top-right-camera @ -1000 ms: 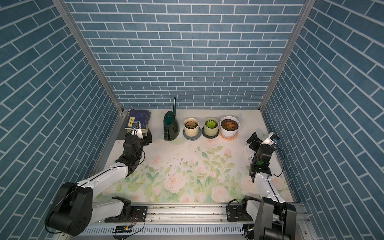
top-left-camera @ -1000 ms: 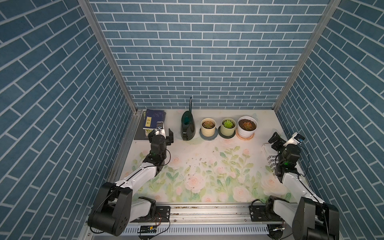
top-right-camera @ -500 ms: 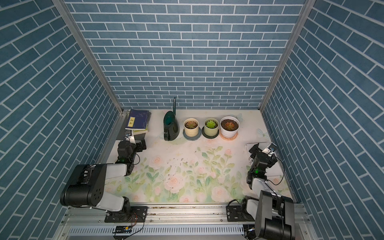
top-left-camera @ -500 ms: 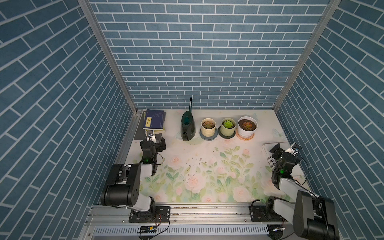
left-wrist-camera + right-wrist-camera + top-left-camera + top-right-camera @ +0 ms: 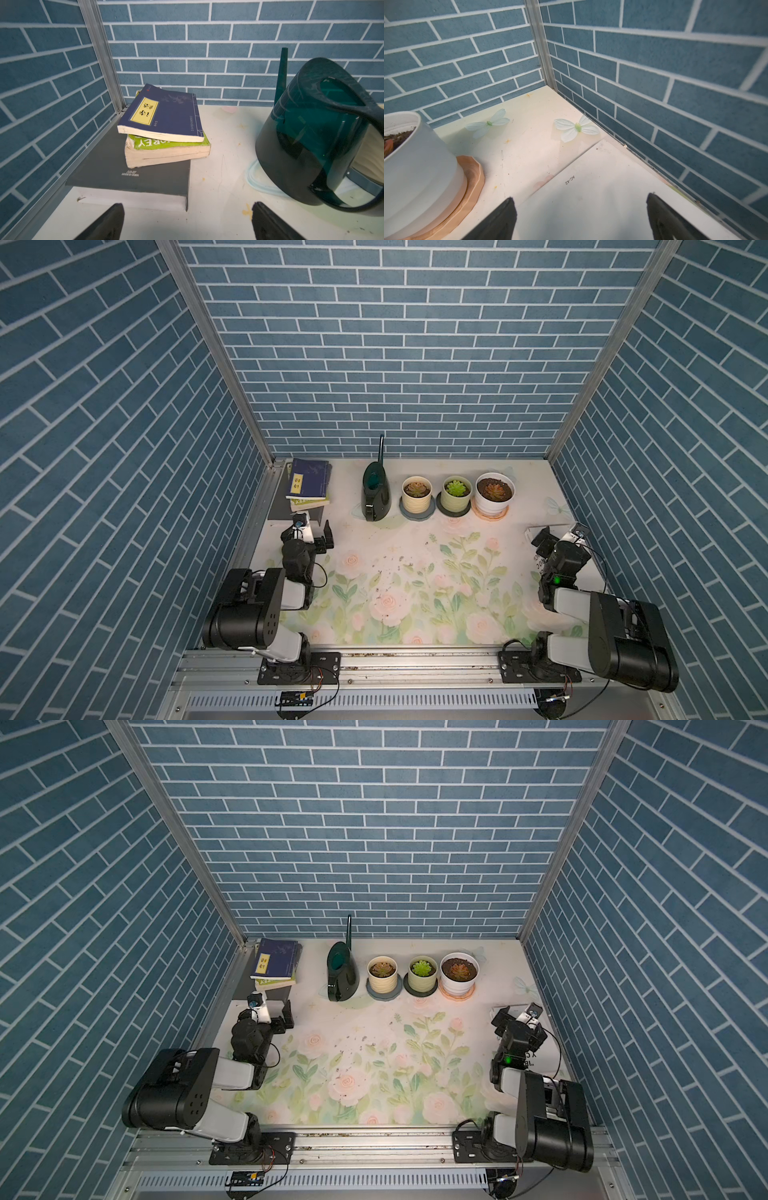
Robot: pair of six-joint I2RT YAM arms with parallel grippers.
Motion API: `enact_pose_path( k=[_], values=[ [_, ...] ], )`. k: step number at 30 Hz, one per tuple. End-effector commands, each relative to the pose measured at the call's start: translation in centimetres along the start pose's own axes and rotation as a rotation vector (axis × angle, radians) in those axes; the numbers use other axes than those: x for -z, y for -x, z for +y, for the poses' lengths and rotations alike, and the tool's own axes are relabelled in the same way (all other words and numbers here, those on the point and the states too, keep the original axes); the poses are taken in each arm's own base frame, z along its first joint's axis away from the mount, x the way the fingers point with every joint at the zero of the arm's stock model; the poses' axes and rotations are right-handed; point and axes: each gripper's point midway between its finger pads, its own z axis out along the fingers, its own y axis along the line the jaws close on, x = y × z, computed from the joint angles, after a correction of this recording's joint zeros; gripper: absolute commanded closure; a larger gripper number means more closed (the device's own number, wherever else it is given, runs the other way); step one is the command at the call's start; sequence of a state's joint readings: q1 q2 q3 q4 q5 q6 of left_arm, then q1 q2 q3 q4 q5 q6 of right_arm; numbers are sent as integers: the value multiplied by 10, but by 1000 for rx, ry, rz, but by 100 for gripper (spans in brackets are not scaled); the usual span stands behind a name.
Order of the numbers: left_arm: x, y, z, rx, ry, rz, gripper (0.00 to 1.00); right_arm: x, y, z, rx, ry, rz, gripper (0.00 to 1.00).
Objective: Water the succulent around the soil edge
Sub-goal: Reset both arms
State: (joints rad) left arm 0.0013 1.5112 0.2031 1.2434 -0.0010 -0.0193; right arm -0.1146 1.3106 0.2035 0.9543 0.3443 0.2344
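Succulents [image 5: 456,488] are the goal, but nearest the rail both arms have folded back since a second ago. The left gripper [image 5: 188,208], jaws spread wide and empty, now sits well back from the dark green watering can [image 5: 376,497]. The right gripper [image 5: 580,199], also spread and empty, hovers over a white board [image 5: 602,187] by the side wall. Soil crumbs [image 5: 390,568] dot the floral mat [image 5: 415,605]. Farther off, the can stands upright just beside the cream pot [image 5: 417,499]; the three potted plants line the far wall. With the can released, pouring appears over, though wet soil is too small to confirm.
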Motion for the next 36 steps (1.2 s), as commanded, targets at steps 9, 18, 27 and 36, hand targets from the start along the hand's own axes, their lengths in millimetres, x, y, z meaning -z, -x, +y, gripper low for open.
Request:
enact_pose_path(
  k=[9,18,27,36],
  values=[
    [9,14,27,40,232,-72,0,11,18,60,289,73,-115,1],
    [9,14,26,40,231,-73,0,26,21,87,231,250,-178,0],
    [9,14,26,40,231,-73,0,32,3,91,249,304,-197,1],
    [9,15,27,40,231,-76,0,22,1,96,254,298,-170,1]
  ],
)
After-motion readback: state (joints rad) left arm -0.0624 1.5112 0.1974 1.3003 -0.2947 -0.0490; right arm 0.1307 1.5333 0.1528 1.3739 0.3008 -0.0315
